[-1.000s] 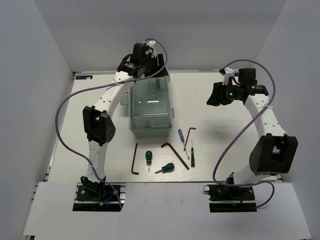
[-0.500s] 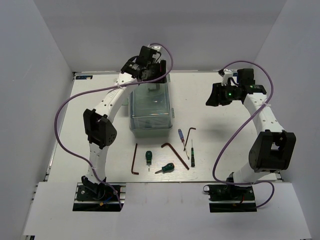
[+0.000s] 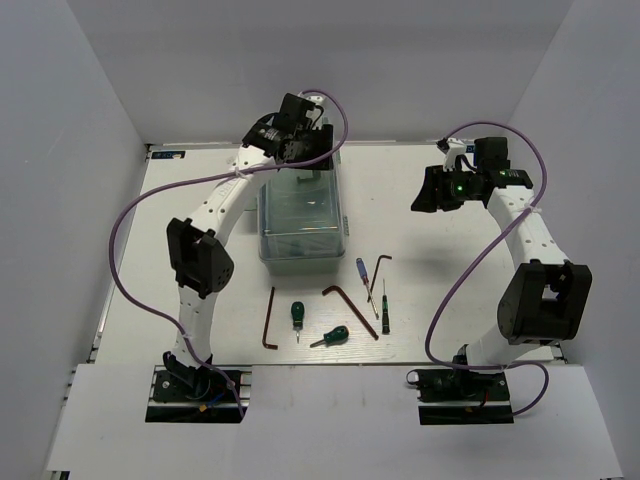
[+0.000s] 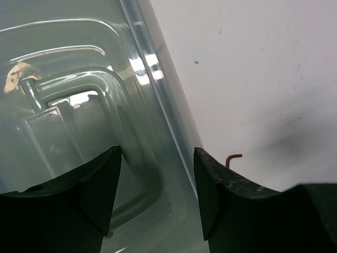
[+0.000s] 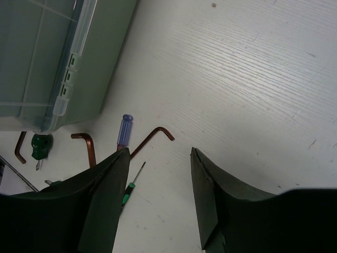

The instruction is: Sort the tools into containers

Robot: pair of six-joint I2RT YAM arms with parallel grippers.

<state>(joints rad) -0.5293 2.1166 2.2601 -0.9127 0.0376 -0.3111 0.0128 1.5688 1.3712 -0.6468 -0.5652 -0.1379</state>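
Note:
The sage-green toolbox (image 3: 300,215) stands closed, its translucent lid (image 4: 79,105) down. My left gripper (image 3: 310,165) is open and empty over the lid's far right edge (image 4: 158,195). My right gripper (image 3: 428,192) is open and empty above bare table (image 5: 158,195), right of the box. In front of the box lie three hex keys (image 3: 268,320) (image 3: 350,310) (image 3: 378,272), two green stubby screwdrivers (image 3: 297,315) (image 3: 330,337), a blue precision screwdriver (image 3: 362,272) and a thin one (image 3: 384,310). The right wrist view shows the blue one (image 5: 125,130) and a hex key (image 5: 152,138).
White walls close in the table on the left, back and right. The table's near edge (image 3: 320,365) runs just in front of the tools. Purple cables loop from both arms.
My left gripper has shifted a little toward the near side over the far end of the toolbox lid. The right arm and the tools have not moved.

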